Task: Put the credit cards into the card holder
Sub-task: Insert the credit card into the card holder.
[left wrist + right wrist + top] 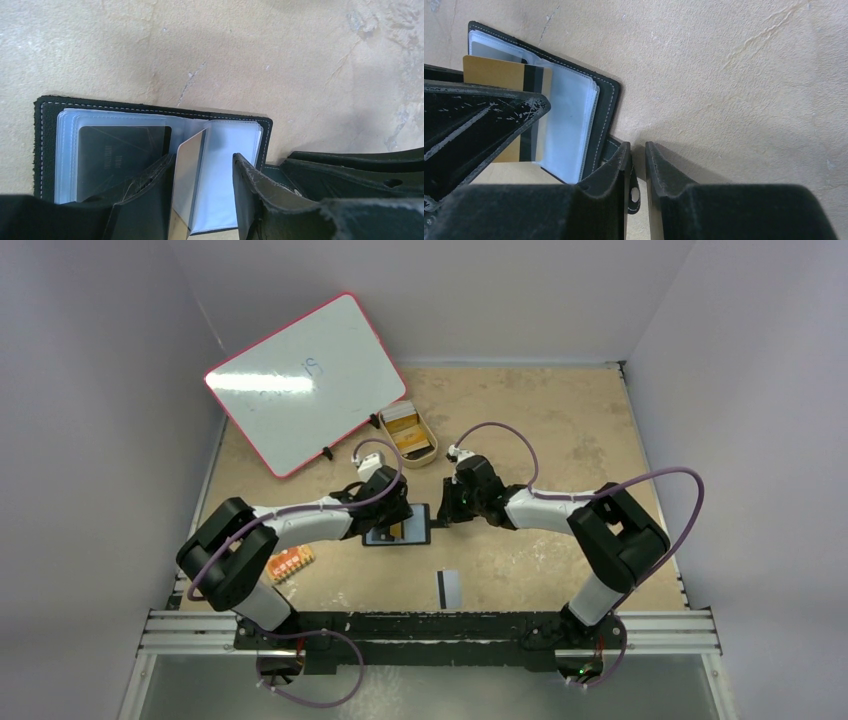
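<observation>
Left wrist view: the wallet (46, 150) lies open on the table (200, 50), clear pockets facing up. The left gripper (204, 159) has its jaws apart over the pockets. A gold card (186, 180) stands on edge between them, leaning on one finger and clear of the other. The right gripper (637, 146) is narrow, just beside the wallet's snap tab (634, 194). A grey striped card (449, 587) lies on the table near the arm bases, well apart from the wallet.

1 card holder (606, 100), 1 gold card (491, 72), 1 grey card (449, 587), 1 whiteboard (300, 380), 1 tray (433, 450)
</observation>
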You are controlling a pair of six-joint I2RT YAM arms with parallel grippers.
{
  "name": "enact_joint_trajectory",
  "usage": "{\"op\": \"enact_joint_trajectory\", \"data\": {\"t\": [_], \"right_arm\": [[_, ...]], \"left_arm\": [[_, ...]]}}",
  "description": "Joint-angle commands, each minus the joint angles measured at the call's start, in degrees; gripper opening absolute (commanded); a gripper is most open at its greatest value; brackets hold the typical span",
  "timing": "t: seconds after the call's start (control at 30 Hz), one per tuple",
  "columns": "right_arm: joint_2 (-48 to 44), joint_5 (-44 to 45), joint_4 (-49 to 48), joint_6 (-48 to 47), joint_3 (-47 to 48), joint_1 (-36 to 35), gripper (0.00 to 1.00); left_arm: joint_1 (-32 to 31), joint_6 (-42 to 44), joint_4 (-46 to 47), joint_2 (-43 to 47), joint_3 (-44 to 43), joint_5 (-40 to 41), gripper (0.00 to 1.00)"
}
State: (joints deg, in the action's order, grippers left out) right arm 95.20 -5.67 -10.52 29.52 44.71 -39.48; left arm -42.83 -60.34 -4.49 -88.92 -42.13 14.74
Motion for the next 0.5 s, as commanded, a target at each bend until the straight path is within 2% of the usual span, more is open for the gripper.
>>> {"op": "enact_joint_trajectory", "data": {"t": [0.0, 0.23, 0.47], "right_arm": [[-1.1, -0.3, 1.2, 0.2, -1.0, -0.3, 0.19], [-2.5, -2.9, 2.1, 0.7, -0.8, -0.3, 0.18], [-5.4, -5.2, -1.0, 3.1, -0.6, -0.3, 0.31]], "left_arm": [[0.3, 2.1, -5.5, 1.3, -2.0, 3.4, 0.45], [0.4, 2.8, -6.6, 1.0, -2.4, 3.3, 0.46], [0.4, 3.7, -5.9, 1.5, -2.5, 2.5, 0.48]]}}
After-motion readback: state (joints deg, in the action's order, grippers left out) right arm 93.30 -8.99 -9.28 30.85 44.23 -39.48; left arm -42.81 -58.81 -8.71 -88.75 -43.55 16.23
